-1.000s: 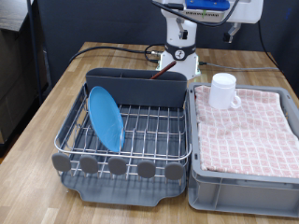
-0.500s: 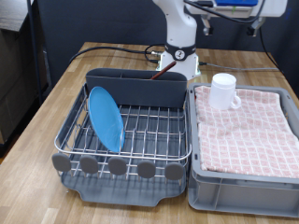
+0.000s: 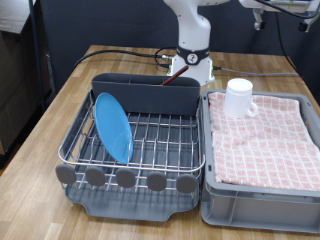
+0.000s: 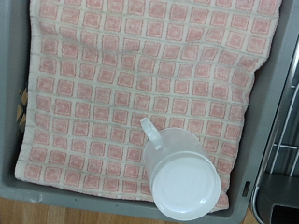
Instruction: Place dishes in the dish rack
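The light-blue plate (image 3: 113,125) stands on edge in the left part of the dish rack (image 3: 150,140). A reddish-brown spoon handle (image 3: 181,79) seems to stick out of the rack's tall grey back compartment. The white mug (image 3: 238,97) stands on the pink checked cloth in the grey crate, and it also shows in the wrist view (image 4: 179,173), seen from straight above. Only part of my hand (image 3: 285,8) shows at the exterior view's top right edge, high above the crate. No fingers show in the wrist view.
The grey crate (image 3: 262,200) with the pink checked cloth (image 4: 140,84) stands against the rack on the exterior view's right. The robot base (image 3: 192,55) and cables sit behind the rack. The wooden table (image 3: 50,130) runs past the rack on the left.
The arm's hand has moved to the exterior view's right and upward, mostly out of the frame. The plate, mug and rack have not moved.
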You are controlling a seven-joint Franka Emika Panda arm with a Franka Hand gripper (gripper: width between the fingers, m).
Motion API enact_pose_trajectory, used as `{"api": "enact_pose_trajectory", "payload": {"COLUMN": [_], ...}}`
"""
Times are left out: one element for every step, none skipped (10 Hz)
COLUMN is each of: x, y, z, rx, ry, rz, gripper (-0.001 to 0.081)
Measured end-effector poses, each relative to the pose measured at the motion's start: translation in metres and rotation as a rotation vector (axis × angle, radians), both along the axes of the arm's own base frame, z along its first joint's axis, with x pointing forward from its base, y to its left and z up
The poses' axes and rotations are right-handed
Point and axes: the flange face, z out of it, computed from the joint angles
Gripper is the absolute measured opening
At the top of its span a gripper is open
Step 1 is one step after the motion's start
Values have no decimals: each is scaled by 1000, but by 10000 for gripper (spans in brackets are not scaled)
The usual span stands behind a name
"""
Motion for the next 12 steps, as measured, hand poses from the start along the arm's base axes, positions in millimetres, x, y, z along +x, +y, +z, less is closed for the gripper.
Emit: {"api": "enact_pose_trajectory", "payload": {"x": [-4, -8, -12, -15, -18, -21, -23, -26, -27, -27, -27, -27], "y": [6, 9, 11, 10, 10, 9, 8, 8, 10, 12, 11, 11], "z": [-3, -7, -13, -21, -30, -40, -51, -62, -74, -82, -81, -81], "rx": [-7, -14, -22, -41, -52, -61, -67, -71, -62, -56, -58, -59], "ry": [10, 24, 42, 68, 92, 115, 138, 162, 176, 177, 178, 180], "rz": [15, 31, 57, 88, 112, 137, 165, 208, 253, 293, 281, 279], "gripper": [803, 803, 803, 803, 803, 803, 803, 803, 803, 803, 803, 803]}}
